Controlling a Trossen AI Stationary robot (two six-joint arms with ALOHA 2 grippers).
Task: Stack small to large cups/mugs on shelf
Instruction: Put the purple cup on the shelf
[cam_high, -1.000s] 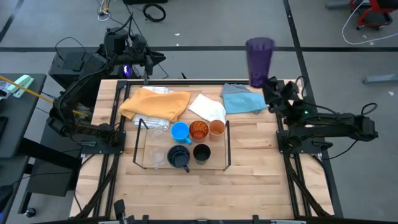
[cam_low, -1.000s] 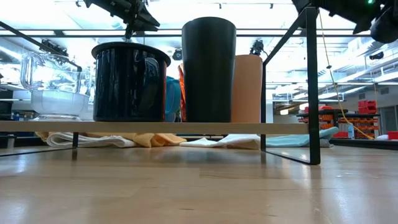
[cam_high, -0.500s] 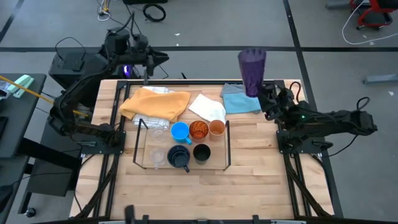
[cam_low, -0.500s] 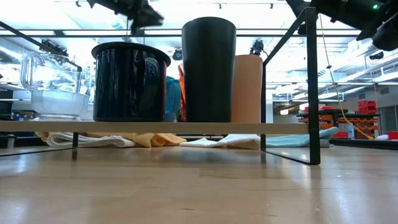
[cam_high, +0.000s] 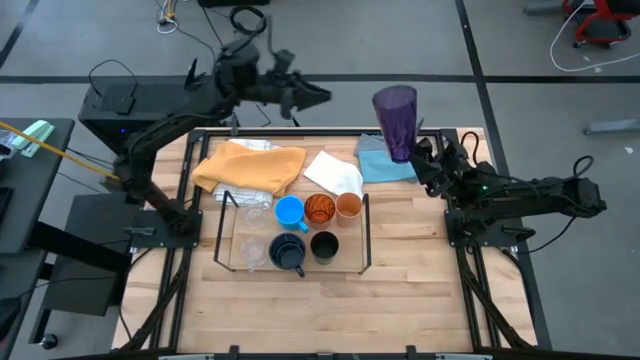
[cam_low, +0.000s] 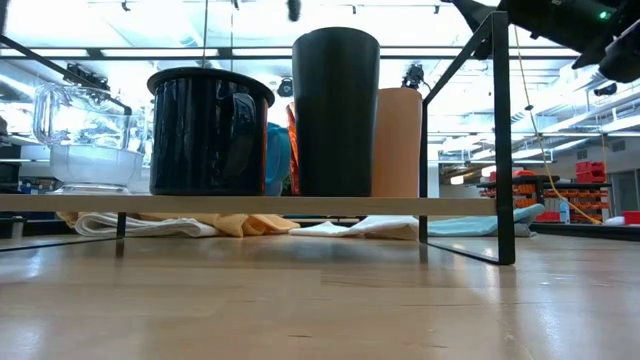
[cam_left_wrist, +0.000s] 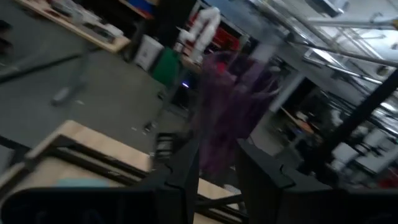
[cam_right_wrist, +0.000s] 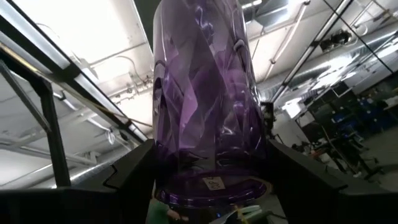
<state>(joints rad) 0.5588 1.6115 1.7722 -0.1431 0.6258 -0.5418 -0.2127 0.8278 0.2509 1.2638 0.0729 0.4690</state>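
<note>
On the shelf (cam_high: 366, 235) sit the black cup (cam_high: 324, 245) and navy mug (cam_high: 288, 253). Behind it, the right gripper (cam_high: 425, 160) has carried the purple tumbler (cam_high: 396, 120) closer, ready to stack. The left gripper (cam_high: 312, 97) swung over, probably mostly closed and empty.

The wooden bench (cam_high: 400, 290) carries a black wire shelf (cam_high: 366, 235) near its middle. Yellow (cam_high: 250, 167), white (cam_high: 334, 172) and blue (cam_high: 380, 165) cloths lie behind it. On the shelf stand several cups (cam_high: 306, 228).
</note>
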